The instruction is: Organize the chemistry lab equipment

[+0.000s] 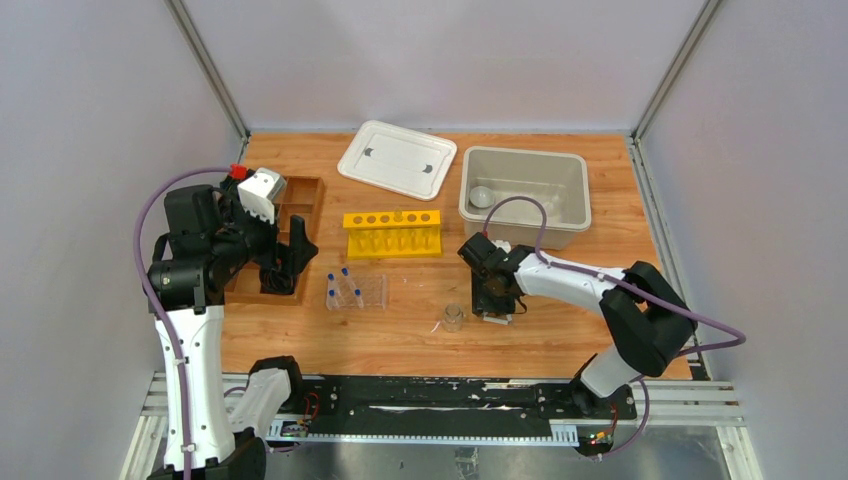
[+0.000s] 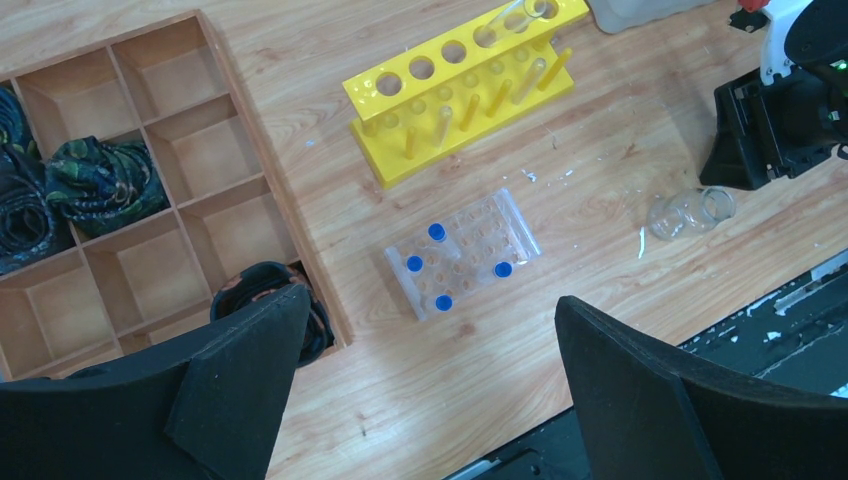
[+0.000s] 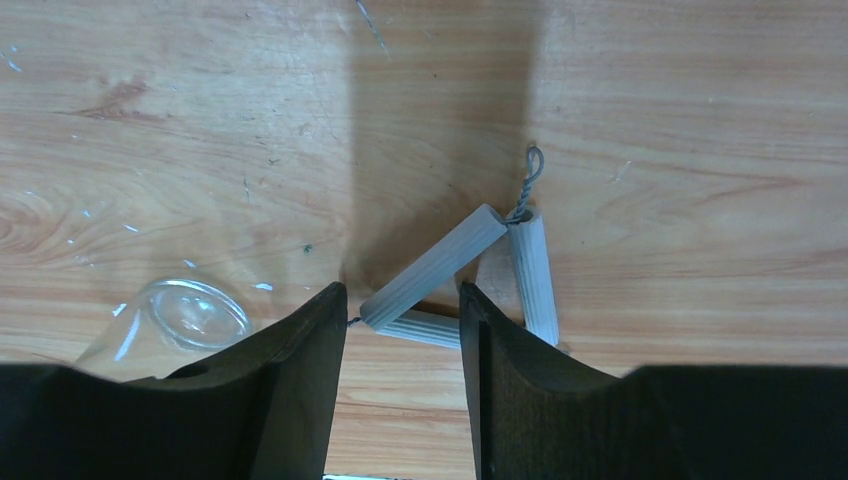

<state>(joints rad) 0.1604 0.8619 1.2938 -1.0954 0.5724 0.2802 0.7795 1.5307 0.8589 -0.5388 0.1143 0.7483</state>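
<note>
Small white triangle [image 3: 430, 268] lies flat on the wooden table [image 3: 650, 120], its twisted wire loop pointing away from the right gripper [image 3: 402, 290]. That gripper's fingers stand half-closed on either side of one corner, the left finger touching a tube end, but whether they actually pinch it I cannot tell. Just beside it a small glass beaker [image 3: 190, 315] rests on the table. The clear plastic rack [image 2: 465, 250] sits near the middle, holding four blue-capped tubes [image 2: 437, 232], with a yellow rack [image 2: 450, 90] behind it. The left gripper [image 2: 425, 320] hovers with jaws spread wide and nothing between them, beside the wooden compartment tray [image 2: 150, 200]. A white dome-shaped piece [image 1: 481, 196] lies inside the grey bin [image 1: 470, 190] at the back, near a white lid [image 1: 397, 158].
</note>
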